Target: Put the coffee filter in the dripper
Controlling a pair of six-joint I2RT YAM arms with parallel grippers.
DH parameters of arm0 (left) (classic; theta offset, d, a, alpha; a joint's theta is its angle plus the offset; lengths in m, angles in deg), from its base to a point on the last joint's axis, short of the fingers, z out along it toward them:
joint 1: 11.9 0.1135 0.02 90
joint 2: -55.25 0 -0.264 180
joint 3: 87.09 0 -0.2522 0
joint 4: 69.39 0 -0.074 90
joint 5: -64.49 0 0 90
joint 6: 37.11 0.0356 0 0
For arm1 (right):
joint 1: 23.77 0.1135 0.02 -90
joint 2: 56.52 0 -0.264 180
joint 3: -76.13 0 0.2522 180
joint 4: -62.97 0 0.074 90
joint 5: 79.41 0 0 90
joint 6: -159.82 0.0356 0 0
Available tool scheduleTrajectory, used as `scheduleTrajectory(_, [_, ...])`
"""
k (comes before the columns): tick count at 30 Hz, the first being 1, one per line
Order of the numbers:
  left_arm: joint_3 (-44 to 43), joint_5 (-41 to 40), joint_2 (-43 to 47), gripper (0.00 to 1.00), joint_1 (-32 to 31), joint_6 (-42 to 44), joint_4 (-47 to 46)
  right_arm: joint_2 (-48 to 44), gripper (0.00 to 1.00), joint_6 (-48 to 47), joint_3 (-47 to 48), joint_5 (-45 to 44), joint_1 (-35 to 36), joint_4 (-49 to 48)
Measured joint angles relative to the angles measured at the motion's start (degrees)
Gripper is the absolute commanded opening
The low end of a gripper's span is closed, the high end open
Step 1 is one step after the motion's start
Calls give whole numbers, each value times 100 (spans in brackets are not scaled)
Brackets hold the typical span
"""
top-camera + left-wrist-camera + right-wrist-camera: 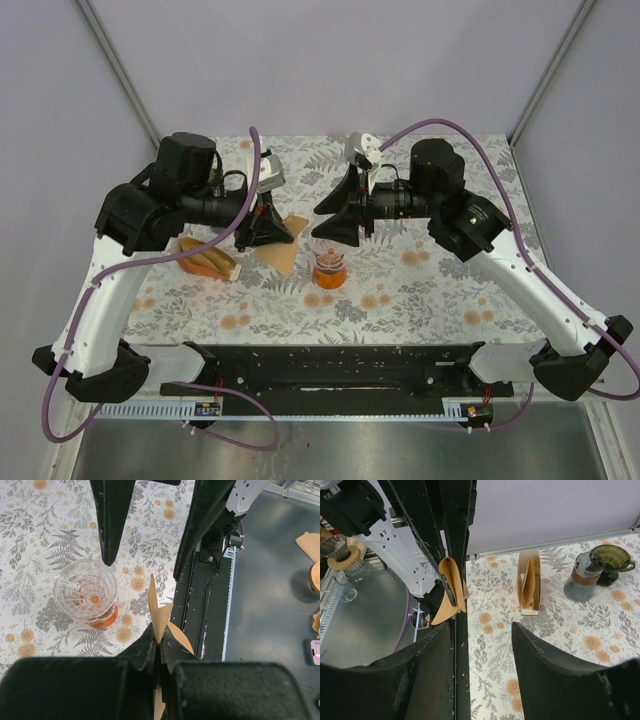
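Observation:
My left gripper [159, 642] is shut on a brown paper coffee filter [161, 617], which sticks out past its fingertips and hangs above the table. The dripper [86, 595], clear ribbed glass on an orange base, stands upright to the right of the filter and apart from it. In the top view the filter [280, 252] hangs just left of the dripper [329, 268]. My right gripper [482, 630] is open with nothing between its fingers. It faces the held filter [447, 592], which hangs just ahead of its left finger and clear of it.
A wooden holder with several spare filters [529, 582] stands on the floral tablecloth, and shows at the left in the top view [210, 260]. A glass carafe [582, 577] and a dark dripper [612, 560] stand further off. The black base rail [210, 620] runs along the table's near edge.

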Motion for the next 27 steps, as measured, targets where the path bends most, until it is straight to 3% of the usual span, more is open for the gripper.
scheduleTrajectory(4, [0,4,61,4,-101,4,0,46,45,11,50,136,13,-11])
scheduleTrajectory(10, [7,2,55,4,-188,4,0,214,38,96,127,249,33,-46])
scheduleTrajectory(27, [11,-105,55,2,-269,17,0,466,41,131,243,874,164,-46])
